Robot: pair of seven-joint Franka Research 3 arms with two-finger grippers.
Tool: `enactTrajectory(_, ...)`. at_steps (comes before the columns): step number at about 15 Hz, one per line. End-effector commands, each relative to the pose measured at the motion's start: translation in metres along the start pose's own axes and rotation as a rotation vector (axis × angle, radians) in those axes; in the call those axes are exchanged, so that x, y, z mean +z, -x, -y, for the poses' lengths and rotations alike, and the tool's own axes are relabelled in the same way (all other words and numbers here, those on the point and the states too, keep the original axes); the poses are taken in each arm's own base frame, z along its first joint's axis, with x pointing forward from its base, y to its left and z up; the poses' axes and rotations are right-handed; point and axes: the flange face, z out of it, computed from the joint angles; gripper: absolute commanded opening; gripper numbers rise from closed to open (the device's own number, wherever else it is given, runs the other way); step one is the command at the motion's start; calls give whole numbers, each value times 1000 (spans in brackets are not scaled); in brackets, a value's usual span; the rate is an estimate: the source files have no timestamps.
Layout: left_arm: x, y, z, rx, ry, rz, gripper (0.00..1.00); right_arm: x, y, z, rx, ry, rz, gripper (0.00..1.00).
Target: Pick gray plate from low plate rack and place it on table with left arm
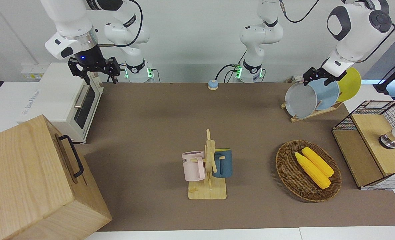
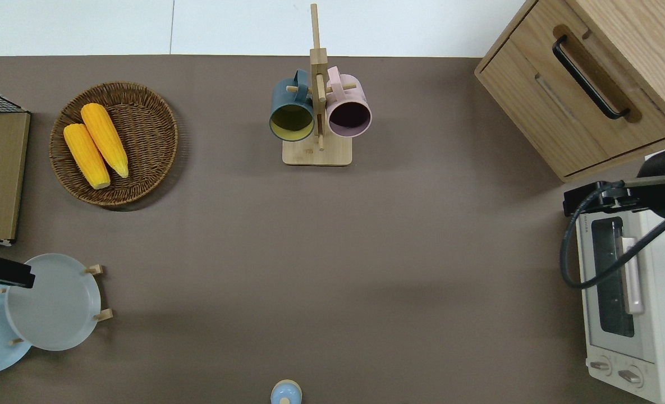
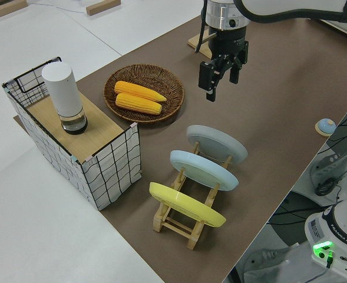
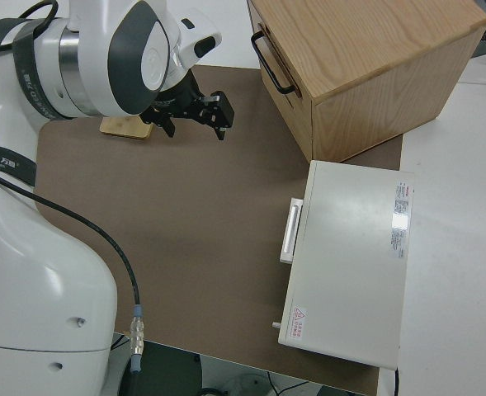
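Note:
The gray plate leans in the low plate rack, in the slot toward the table's middle, on the brown table. My left gripper hangs open and holds nothing. In the overhead view it is over the rim of the gray plate, on the side toward the left arm's end of the table, where the light blue plate starts. My right gripper is parked, open.
A yellow plate fills the rack's last slot. A wicker basket with two corn cobs and a wire crate lie farther from the robots than the rack. A mug stand, toaster oven, wooden cabinet and blue bell are also here.

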Motion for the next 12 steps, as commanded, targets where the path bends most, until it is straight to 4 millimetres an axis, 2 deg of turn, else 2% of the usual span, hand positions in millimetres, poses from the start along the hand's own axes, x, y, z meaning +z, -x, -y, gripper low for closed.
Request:
enactTrajectory(1,29,18,14,-8,-35,-39,995,-3,0,1,3,-3,-5,983)
enactTrajectory(4,52,21,23,-20,-28,-36,995,-3,0,1,3,-3,-5,983)
enactTrajectory(7,59,24,27,-2,-24,-31,995,-3,0,1,3,-3,-5,983)
enactTrajectory(12,83,25,36,-9,-21,-45,995,-3,0,1,3,-3,-5,983)
